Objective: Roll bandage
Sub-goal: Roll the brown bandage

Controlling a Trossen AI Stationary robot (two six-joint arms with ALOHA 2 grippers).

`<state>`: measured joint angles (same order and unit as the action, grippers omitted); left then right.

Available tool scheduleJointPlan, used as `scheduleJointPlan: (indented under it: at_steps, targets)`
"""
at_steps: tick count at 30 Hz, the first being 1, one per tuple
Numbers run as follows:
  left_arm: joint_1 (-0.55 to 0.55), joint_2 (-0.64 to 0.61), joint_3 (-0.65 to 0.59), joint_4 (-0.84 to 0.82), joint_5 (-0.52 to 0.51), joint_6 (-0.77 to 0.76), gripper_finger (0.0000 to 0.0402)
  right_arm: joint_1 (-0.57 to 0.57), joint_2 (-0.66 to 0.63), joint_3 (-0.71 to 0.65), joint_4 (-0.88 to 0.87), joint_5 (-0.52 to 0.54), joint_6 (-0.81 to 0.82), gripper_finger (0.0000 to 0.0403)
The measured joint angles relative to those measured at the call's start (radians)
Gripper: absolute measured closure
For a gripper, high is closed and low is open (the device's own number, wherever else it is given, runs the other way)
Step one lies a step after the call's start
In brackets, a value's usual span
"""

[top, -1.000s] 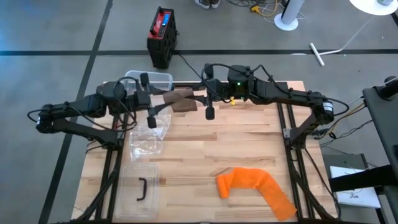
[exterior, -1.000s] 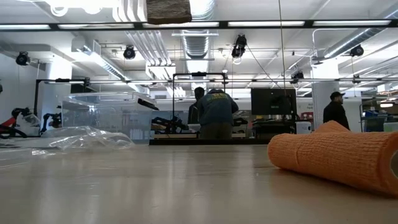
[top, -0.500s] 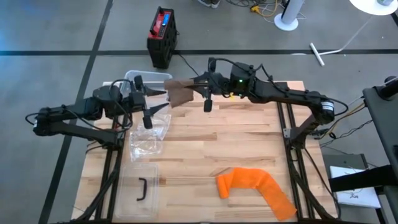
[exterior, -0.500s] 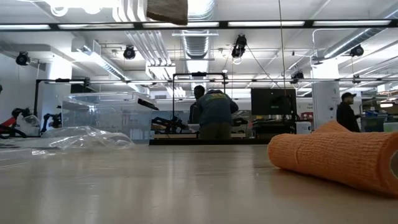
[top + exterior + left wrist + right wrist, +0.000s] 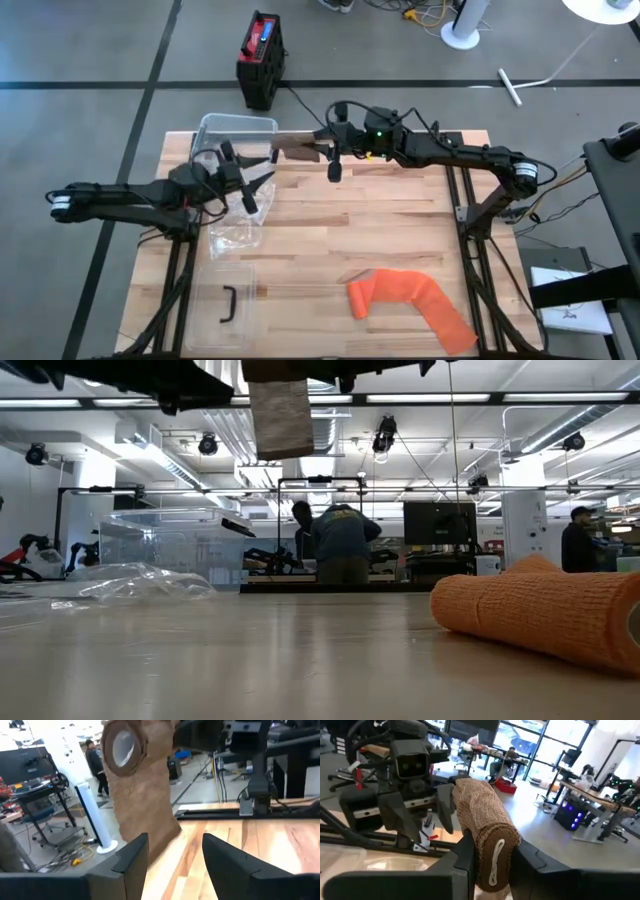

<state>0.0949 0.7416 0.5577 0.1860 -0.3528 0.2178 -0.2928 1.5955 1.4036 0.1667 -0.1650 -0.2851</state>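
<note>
The right gripper point(image 5: 487, 857) pinches a brown woven bandage roll point(image 5: 297, 150) in the air at the table's twelve o'clock edge, a loose strip hanging down. The left gripper point(image 5: 246, 186), at ten o'clock, faces it with fingers spread, holding nothing. An orange fabric bandage point(image 5: 410, 300) lies at five o'clock.

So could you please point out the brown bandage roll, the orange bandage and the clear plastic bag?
brown bandage roll point(image 5: 487, 840): right wrist view, its woven side.
orange bandage point(image 5: 410, 297): high view, its middle.
clear plastic bag point(image 5: 236, 227): high view, its centre.
</note>
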Motion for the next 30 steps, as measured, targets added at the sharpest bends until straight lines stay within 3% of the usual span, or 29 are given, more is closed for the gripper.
scheduleJointPlan:
  at_steps: [12,23,30]
  targets:
    - [0.0,-0.035,-0.011,-0.04,0.0,-0.016,0.0253,0.118,-0.023,-0.046,0.037,-0.001,-0.137,0.0344]
    - [0.0,-0.008,0.16,-0.26,0.265,-0.006,0.0243,0.179,-0.023,-0.103,0.102,0.009,-0.398,0.0344]
    - [0.0,0.057,0.269,-0.413,0.322,0.037,0.0233,0.19,-0.023,-0.104,0.103,0.008,-0.474,0.0349]
